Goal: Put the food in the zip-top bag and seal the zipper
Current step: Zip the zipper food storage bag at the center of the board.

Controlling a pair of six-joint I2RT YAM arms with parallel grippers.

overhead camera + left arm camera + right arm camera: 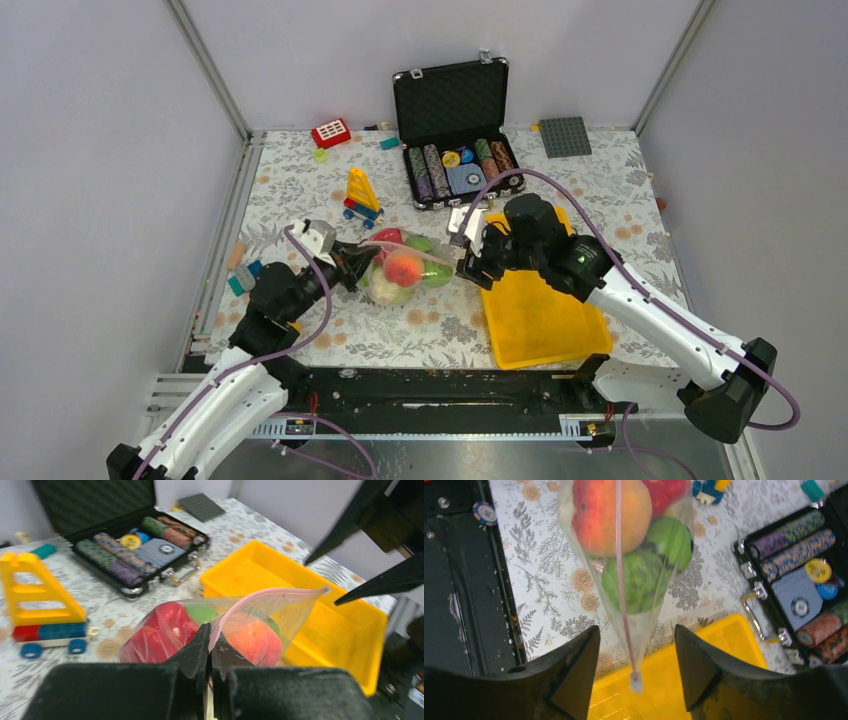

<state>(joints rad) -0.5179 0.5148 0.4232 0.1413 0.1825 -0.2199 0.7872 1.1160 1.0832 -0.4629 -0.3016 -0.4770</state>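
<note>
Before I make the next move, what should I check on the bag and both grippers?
1. Food inside the bag: ok; the peach and the green and red pieces show through it.
2. Left gripper shut on the zipper end: ok.
3. Right gripper gripping the bag: not ok; its jaws stand open on either side of the zipper.
4. Zipper sealed along its whole length: cannot tell.
5. Bag lifted off the table: cannot tell.
</note>
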